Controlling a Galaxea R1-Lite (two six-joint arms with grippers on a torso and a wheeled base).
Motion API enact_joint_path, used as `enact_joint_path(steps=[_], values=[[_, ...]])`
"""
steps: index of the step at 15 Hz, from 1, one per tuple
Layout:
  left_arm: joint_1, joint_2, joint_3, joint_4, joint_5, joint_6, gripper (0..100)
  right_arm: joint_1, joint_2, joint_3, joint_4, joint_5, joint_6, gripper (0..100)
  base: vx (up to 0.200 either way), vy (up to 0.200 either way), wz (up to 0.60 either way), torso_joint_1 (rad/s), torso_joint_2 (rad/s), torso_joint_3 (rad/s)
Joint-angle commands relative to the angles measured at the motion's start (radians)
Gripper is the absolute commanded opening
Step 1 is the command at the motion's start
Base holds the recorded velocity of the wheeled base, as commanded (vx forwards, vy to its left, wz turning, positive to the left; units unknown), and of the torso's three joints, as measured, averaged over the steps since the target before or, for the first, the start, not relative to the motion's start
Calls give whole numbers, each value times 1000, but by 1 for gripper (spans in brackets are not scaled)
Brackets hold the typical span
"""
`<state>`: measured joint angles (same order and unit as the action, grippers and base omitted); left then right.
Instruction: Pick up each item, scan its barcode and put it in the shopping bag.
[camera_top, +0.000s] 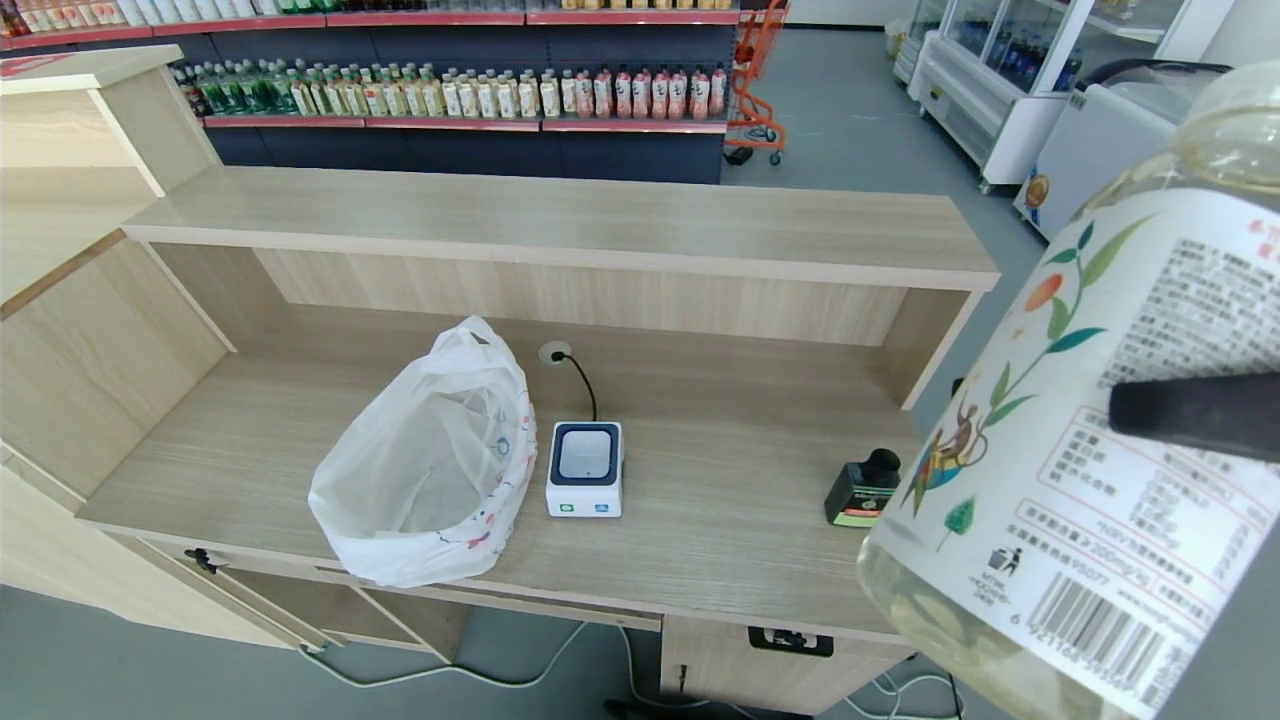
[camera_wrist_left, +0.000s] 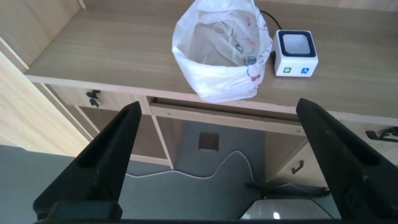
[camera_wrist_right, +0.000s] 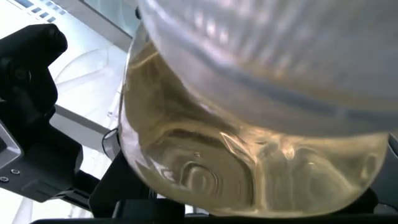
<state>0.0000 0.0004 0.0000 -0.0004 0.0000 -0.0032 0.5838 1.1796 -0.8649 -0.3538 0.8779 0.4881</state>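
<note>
A clear bottle (camera_top: 1080, 430) of pale yellow drink hangs tilted close to the head camera, over the counter's right end. Its white label carries a plant drawing and a barcode (camera_top: 1095, 625). My right gripper (camera_top: 1125, 412) is shut on it, with one black finger (camera_top: 1195, 415) across the label. The bottle's base (camera_wrist_right: 249, 143) is right against the right wrist camera. The white shopping bag (camera_top: 430, 460) (camera_wrist_left: 217, 53) stands open on the counter, left of the white scanner (camera_top: 585, 468) (camera_wrist_left: 296, 53). A small black item (camera_top: 862, 490) sits at the right. My left gripper (camera_wrist_left: 217, 109) is open and holds nothing.
The wooden counter (camera_top: 720, 520) has a raised shelf (camera_top: 560, 225) along its back and a side wall (camera_top: 90, 350) on the left. The scanner's cable (camera_top: 585, 380) runs to a hole behind it. Store shelves (camera_top: 460, 95) and freezers (camera_top: 1010, 80) stand beyond.
</note>
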Motion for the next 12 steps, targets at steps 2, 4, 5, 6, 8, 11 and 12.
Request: enact_joint_path(steps=[2,4,5,6,8,11,12], values=[[0,1,0,-1,0,-1,100,-1,2,3,-1,0,0,0,0,0,0,0,0,0],[0,1,0,-1,0,-1,100,-2,-1,4,-1,-2,-2,0,0,0,0,0,0,0],[0,1,0,-1,0,-1,100,-4,-1,9,-1,-5,-2,0,0,0,0,0,0,0],[0,1,0,0,0,-1,100,-7,0,14,-1,-8,-8,0,0,0,0,0,0,0],[0,1,0,-1,0,-1,100,-59,23,29,-1,-25,-138,0,0,0,0,0,0,0],[0,1,0,-1,0,-1,100,-180,100,135,-10,-542,-602,0,0,0,0,0,0,0],[0,1,0,-1,0,0,100,-196,101,155,-40,-703,-631,0,0,0,0,0,0,0]])
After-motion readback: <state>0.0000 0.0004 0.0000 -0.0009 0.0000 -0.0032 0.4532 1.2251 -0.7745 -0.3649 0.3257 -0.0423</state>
